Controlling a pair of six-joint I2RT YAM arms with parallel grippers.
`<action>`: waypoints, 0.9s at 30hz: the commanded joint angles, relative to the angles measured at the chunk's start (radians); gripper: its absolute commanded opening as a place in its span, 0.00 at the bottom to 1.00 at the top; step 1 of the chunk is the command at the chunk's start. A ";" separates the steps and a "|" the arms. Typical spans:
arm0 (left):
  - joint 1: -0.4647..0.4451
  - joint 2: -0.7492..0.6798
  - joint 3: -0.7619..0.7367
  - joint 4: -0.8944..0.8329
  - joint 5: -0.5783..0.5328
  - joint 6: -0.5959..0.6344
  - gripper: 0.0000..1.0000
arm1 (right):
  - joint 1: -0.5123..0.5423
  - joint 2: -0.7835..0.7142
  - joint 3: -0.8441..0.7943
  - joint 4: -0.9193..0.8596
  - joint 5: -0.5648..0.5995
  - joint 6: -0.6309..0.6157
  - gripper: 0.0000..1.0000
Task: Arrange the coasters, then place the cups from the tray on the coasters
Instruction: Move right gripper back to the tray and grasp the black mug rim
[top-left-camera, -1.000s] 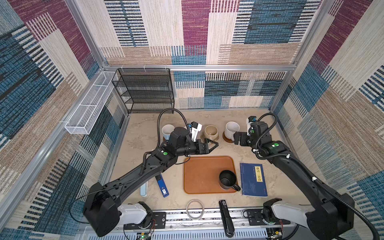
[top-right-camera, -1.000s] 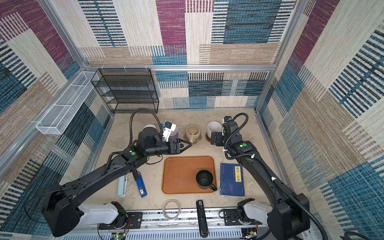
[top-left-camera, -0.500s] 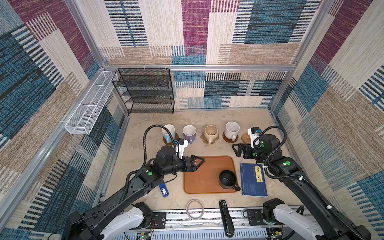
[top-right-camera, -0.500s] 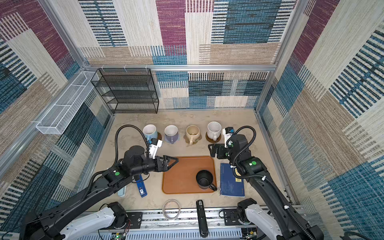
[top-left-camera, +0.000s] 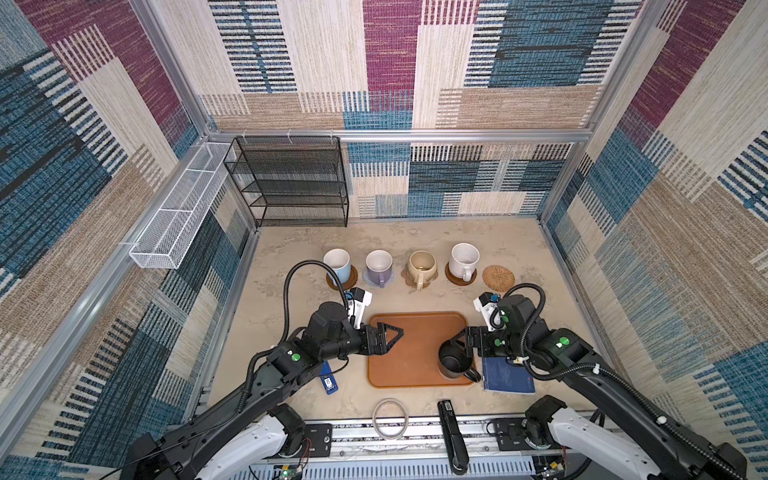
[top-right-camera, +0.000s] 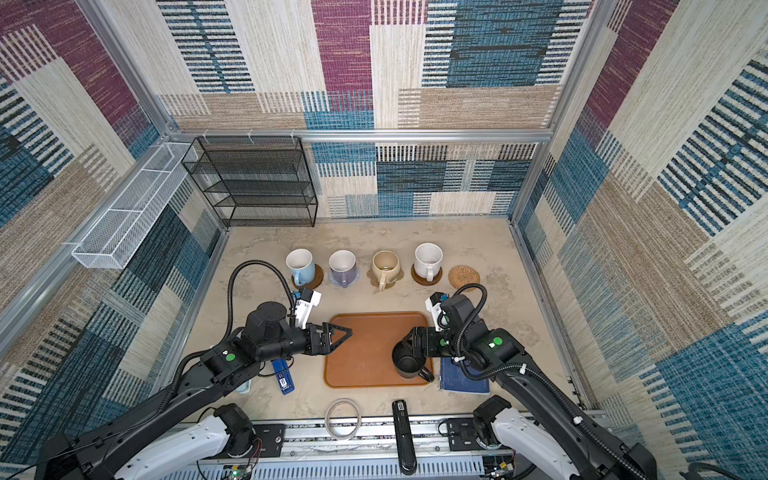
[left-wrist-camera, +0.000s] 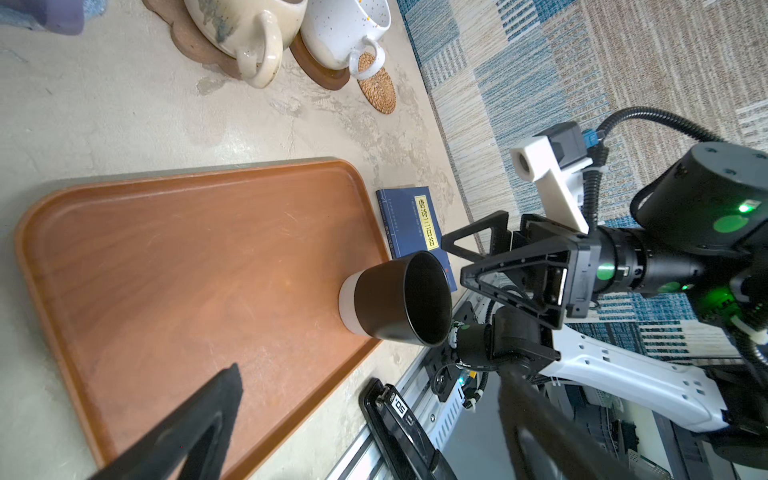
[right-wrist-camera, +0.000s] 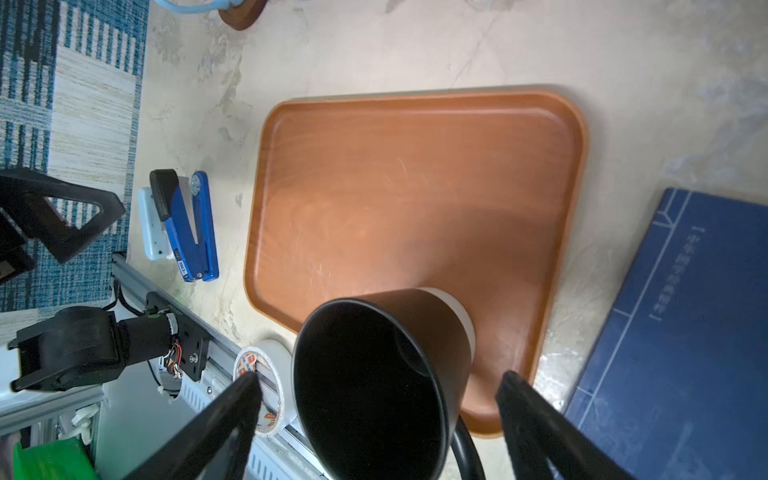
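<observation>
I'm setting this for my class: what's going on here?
Four cups stand on coasters in a row at the back; the rattan coaster at its right end is bare. The black cup is alone on the tray; the right gripper, open, is just above its rim. The left gripper hangs open over the tray's left side.

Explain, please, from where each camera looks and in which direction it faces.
Both top views: high above the table, looking down on everything; left arm and right arm show, with left gripper and right gripper over the tray.
Left wrist: on the left arm, looking across the tray at the black cup; its own gripper frames the view, the right arm beyond.
Right wrist: on the right arm, looking into the black cup between its own open gripper.
Shared: both wrist views show black cup, tray, blue book.
</observation>
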 joint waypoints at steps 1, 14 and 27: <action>0.000 0.001 -0.014 0.059 0.015 0.000 0.99 | 0.019 -0.022 -0.022 -0.068 0.034 0.054 0.91; 0.000 0.019 -0.041 0.107 0.020 -0.027 0.99 | 0.139 -0.065 -0.078 -0.093 -0.002 0.107 0.88; 0.000 0.058 -0.043 0.140 0.026 -0.039 0.99 | 0.283 -0.045 -0.097 -0.023 0.044 0.189 0.80</action>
